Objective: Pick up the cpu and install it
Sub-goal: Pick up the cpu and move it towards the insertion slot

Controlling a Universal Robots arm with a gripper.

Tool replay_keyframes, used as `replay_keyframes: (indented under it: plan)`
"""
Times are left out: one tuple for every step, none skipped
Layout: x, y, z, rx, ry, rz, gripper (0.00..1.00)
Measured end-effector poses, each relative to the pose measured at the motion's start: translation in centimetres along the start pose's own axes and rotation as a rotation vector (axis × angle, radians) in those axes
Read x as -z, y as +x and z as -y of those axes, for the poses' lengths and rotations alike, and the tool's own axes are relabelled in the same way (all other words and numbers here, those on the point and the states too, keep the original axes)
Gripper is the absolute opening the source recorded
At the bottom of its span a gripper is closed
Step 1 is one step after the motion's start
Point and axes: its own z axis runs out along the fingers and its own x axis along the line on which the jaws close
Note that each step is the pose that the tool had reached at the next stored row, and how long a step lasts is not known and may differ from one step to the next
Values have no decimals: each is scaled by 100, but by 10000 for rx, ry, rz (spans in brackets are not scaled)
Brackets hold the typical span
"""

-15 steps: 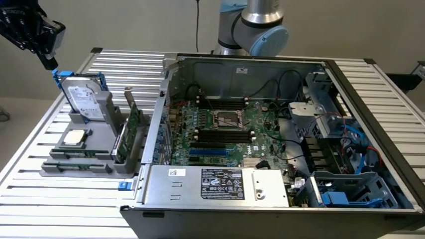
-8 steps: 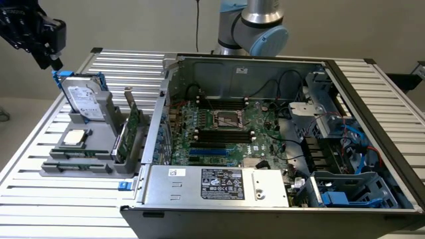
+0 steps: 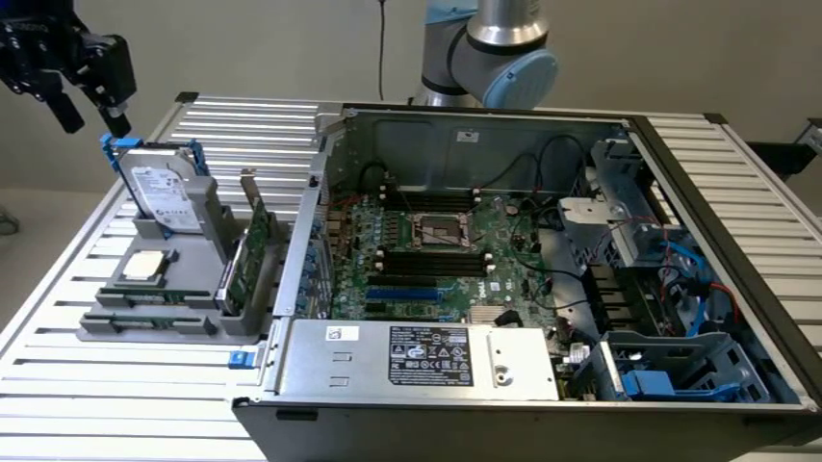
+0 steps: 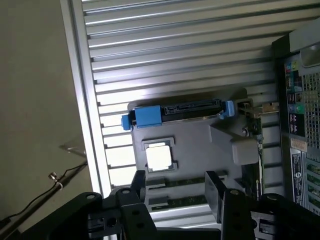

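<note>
The cpu (image 3: 148, 266) (image 4: 159, 157) lies flat in a shallow square recess of a gray holder (image 3: 192, 289) (image 4: 200, 145), below the hand (image 3: 92, 115) (image 4: 176, 189) and clear of it. The hand hangs in the air above the holder's end, its two black fingers (image 4: 137, 187) spread apart with nothing between them; in the wrist view the chip sits just ahead of the gap between the fingertips.

Just beyond the cpu from the hand, a hard drive (image 3: 161, 197) (image 4: 185, 107) with blue rails stands upright in a slot of the same holder. Beside the cpu, a green card (image 3: 253, 252) stands on edge in another slot.

The holder rests on a slatted metal table (image 3: 77, 385) (image 4: 175, 45). Farther from the hand, an open computer case (image 3: 668, 173) sits on the table, holding a green motherboard (image 3: 514, 279) with a metal-framed socket (image 3: 437, 231) at its middle.
</note>
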Motion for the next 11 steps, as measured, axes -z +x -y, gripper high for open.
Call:
replay_keyframes:
  plan:
    - [-16, 0, 5, 87, -6, -12, 60]
    - [-31, -1, 10, 176, -12, -27, 60]
    - [-46, -1, 16, 267, -17, -42, 60]
    - [-61, -1, 20, 363, -23, -58, 60]
    - [-76, -2, 24, 468, -27, -73, 60]
    - [-91, -2, 27, 579, -31, -89, 60]
    - [-107, -2, 31, 700, -34, -105, 60]
    - [-122, -2, 33, 808, -39, -117, 60]
    - [-136, -3, 37, 918, -41, -131, 60]
    - [-151, -3, 40, 1026, -44, -147, 60]
    - [-166, -3, 43, 1134, -46, -163, 60]
